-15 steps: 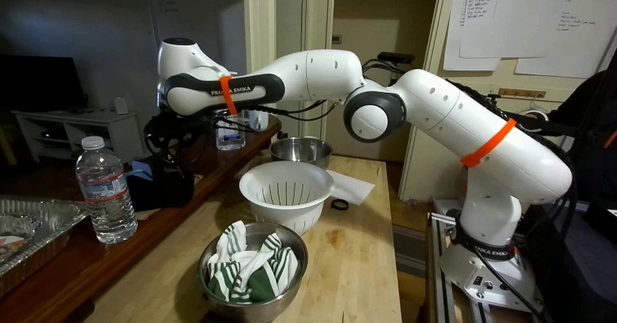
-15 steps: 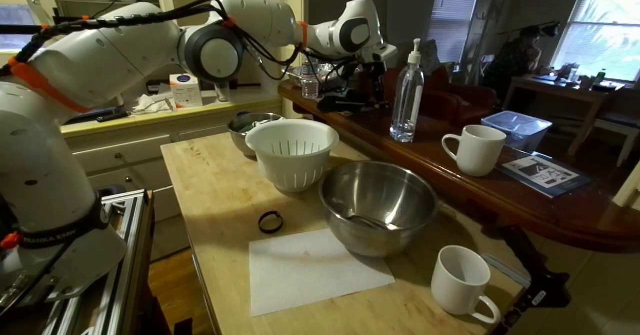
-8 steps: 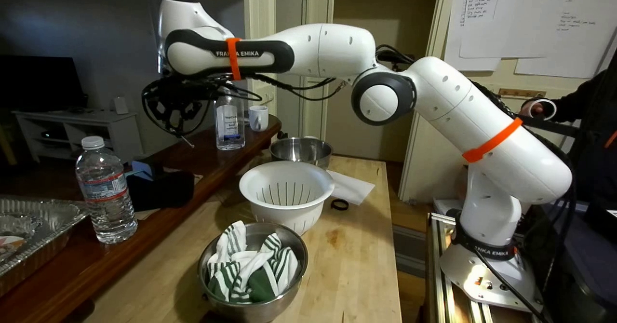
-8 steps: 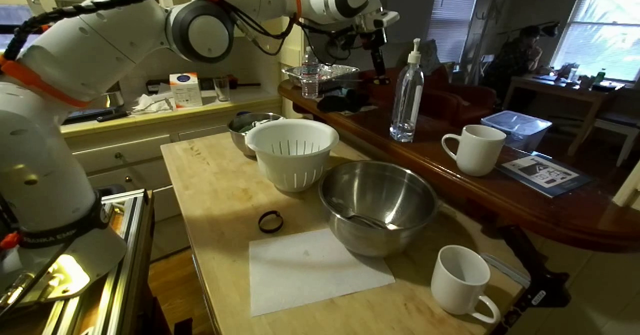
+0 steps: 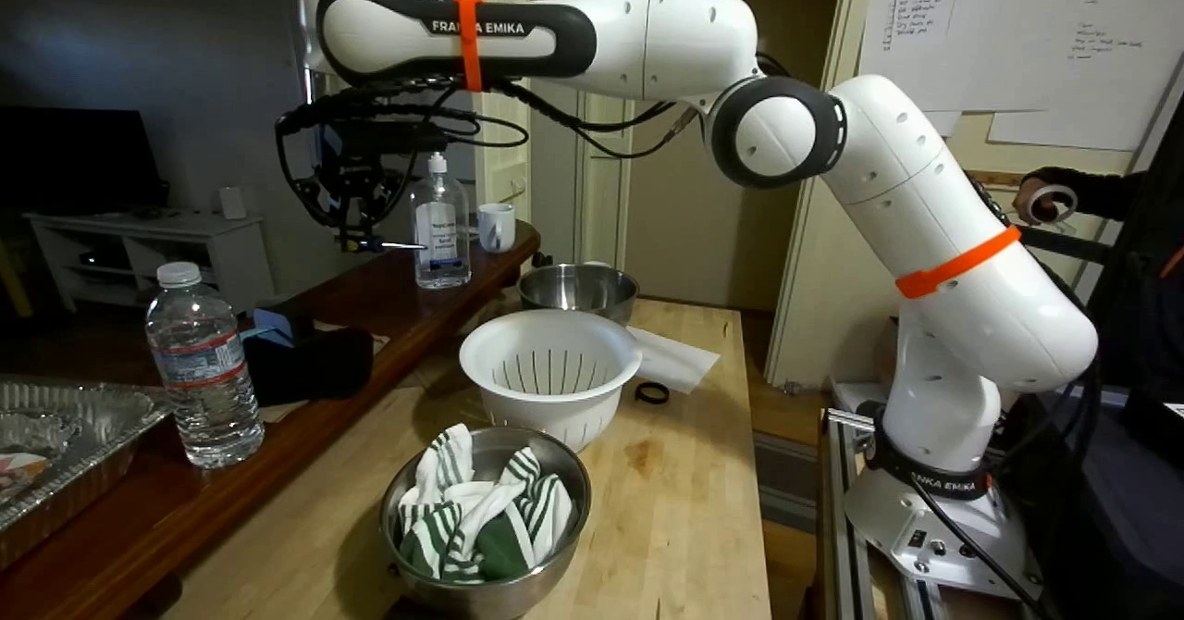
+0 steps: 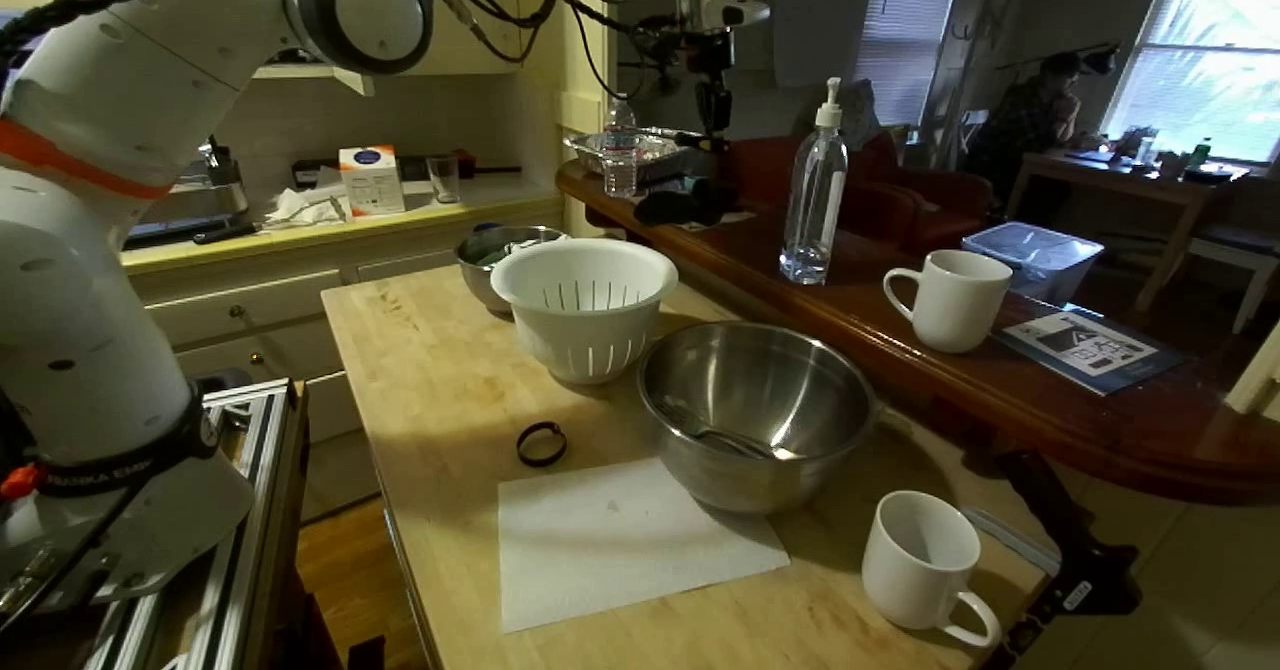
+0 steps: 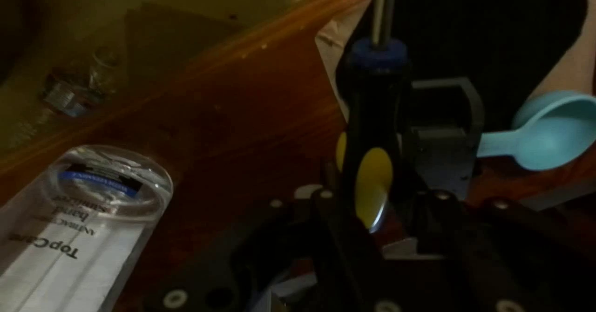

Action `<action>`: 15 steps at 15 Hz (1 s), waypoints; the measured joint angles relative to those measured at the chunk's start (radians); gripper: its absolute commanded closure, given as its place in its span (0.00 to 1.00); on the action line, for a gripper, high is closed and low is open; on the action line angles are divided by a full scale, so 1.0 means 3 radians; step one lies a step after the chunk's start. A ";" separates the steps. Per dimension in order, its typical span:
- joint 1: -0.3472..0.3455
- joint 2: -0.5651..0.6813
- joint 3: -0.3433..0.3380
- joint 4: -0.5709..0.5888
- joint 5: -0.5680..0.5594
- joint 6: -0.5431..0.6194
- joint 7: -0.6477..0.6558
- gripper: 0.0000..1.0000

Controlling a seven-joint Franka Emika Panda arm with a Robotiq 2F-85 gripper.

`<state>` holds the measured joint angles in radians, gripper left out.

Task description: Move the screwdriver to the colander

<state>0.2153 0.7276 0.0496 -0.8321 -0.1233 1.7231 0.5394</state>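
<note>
Up in the air over the dark surface point(image 6: 850, 280), there's the gripper point(image 5: 356, 234), jaws clamped firmly around the screwdriver point(image 7: 375, 102) by its handle! The wrist view gives the close look: black grip, yellow patches, blue collar, steel shaft running out of frame at the top. In an exterior view the screwdriver lies close to level, shaft pointing right. And here's the colander point(image 6: 588, 340), white and upright on the pale surface point(image 6: 435, 350), lower down and well apart from the screwdriver. It has neighbours: on one side the small bowl point(image 5: 490, 592), a green-and-white cloth point(image 5: 509, 537) bunched inside; on the other the big bowl point(image 6: 760, 490), a metal utensil point(image 6: 735, 440) resting in it. Paper point(image 6: 610, 550) lies flat at that big bowl; whether its edge runs underneath, I can't tell. Just beside the paper sits a black ring point(image 6: 543, 461), and a mug point(image 6: 915, 570) stands near the big bowl. Up on the dark surface: the sanitizer bottle point(image 6: 812, 210), a second mug point(image 6: 955, 300), and a water bottle point(image 5: 205, 370) beside a foil tray point(image 5: 97, 472). A blue scoop point(image 7: 554, 135) shows right of the screwdriver in the wrist view.
</note>
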 measured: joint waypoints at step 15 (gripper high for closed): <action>-0.0071 -0.0984 0.0035 -0.1903 0.0488 -0.0001 0.0398 0.92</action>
<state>0.1940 0.4324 0.0602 -1.4029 0.0230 1.7229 0.6588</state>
